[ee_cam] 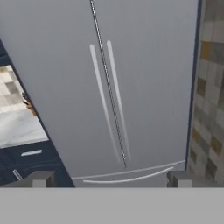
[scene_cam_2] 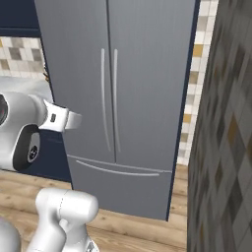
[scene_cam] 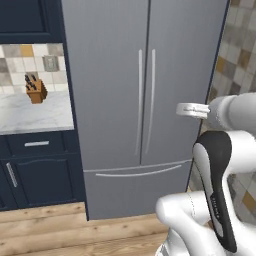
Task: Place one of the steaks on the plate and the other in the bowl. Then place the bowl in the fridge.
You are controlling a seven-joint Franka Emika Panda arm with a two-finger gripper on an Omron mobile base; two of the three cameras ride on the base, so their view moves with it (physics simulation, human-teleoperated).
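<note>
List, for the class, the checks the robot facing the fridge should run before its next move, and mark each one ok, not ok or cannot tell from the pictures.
1. Both doors of the fridge are shut: ok as a reading, so not ok for putting anything inside yet.
2. The two vertical handles are in plain sight along the centre seam: ok.
3. The hand is open and holds nothing: ok.
4. The hand is apart from the doors, touching nothing: ok.
5. The lower drawer is shut: ok.
6. Whereabouts of the steaks, plate and bowl: cannot tell.
</note>
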